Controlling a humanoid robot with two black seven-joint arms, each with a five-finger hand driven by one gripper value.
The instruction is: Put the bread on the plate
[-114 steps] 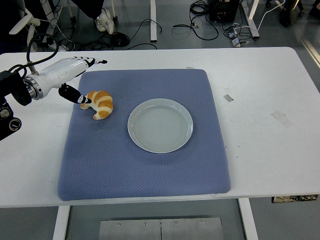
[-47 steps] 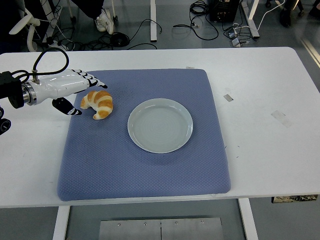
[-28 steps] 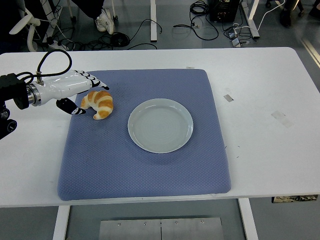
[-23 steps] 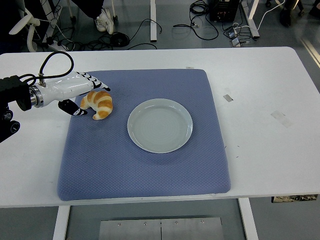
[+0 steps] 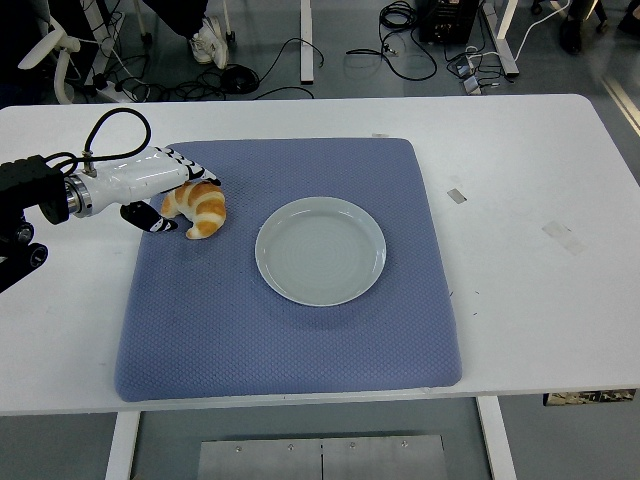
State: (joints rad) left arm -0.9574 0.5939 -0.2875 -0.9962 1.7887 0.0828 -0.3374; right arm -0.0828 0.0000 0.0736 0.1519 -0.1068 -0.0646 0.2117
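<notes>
A golden croissant [image 5: 203, 210] lies on the left part of the blue mat [image 5: 290, 340]. The empty white plate [image 5: 320, 250] sits at the mat's middle, to the croissant's right. My left hand [image 5: 184, 203], white with black fingertips, reaches in from the left edge. Its fingers [image 5: 196, 170] stretch over the croissant's upper left edge and the thumb [image 5: 160, 222] rests by its lower left end. The hand is open and straddles the bread's left end. The croissant rests on the mat. My right arm is out of view.
The mat covers the middle of the white table [image 5: 530, 200]. Bits of tape [image 5: 457, 195] lie on the table to the right. Cables and chair legs show on the floor beyond the far edge.
My left hand has come down at the mat's left edge until its fingers and thumb bracket the croissant's left end. The croissant and plate have stayed in place.
</notes>
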